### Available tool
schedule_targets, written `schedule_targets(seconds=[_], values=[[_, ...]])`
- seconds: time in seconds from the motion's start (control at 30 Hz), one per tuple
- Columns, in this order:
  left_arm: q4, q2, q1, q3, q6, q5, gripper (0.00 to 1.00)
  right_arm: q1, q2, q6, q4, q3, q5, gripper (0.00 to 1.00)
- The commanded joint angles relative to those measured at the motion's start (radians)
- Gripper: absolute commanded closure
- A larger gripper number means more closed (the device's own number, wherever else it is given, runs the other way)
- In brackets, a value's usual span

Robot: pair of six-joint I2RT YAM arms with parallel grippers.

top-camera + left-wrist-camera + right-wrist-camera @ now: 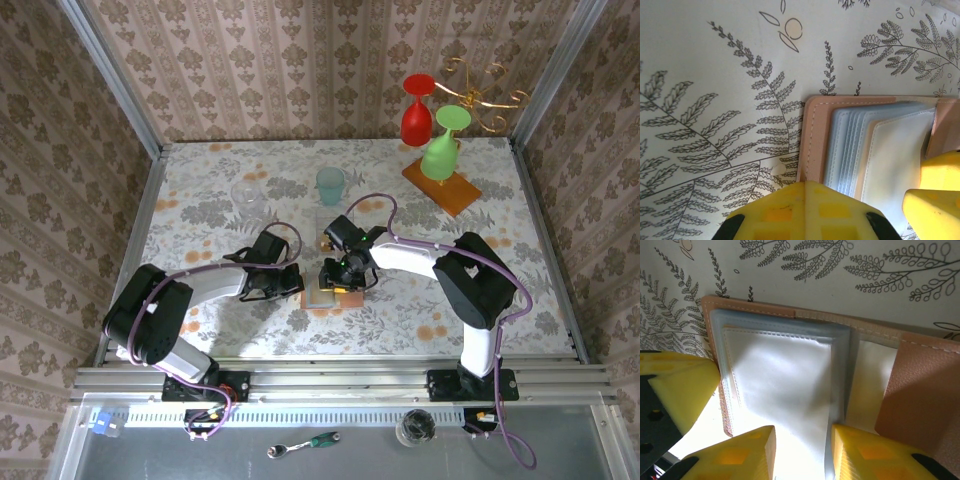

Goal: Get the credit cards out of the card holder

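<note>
Bright, soft light — glare, perhaps overexposure, on card holder (790,375)

A teal translucent cup (330,186) is pictured near an orange-brown wooden slab (455,193), an inverted green goblet (443,146) seen above it.

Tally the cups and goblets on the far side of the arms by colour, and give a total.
Red goblet: 1
Green goblet: 1
Teal cup: 1
Clear glass: 1
Total: 4
</note>
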Motion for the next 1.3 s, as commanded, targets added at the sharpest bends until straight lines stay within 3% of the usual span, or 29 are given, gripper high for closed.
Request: schedule_targets(seconds=[0.0,0.5,0.9,1.07,1.27], values=[[-0.045,0.006,0.008,-0.003,0.009,-0.003,1.00,-0.006,-0.018,-0.015,-0.031,-0.022,0.028,0.64],[-0.086,-0.067,0.009,0.034,0.006,-0.003,1.00,-0.026,-0.038,-0.001,0.028,-0.070,-0.002,0.70],[0.031,-0.030,-0.029,0.068,-0.051,0.119,0.81,-0.034,-0.045,0.000,0.043,-0.084,-0.013,0.71],[0.041,0.012,-0.048,0.079,-0.059,0.110,0.81,-0.039,-0.060,0.002,0.040,-0.089,-0.013,0.69],[0.050,0.056,-0.052,0.073,-0.059,0.106,0.87,-0.042,-0.098,0.002,0.023,-0.091,-0.007,0.67]])
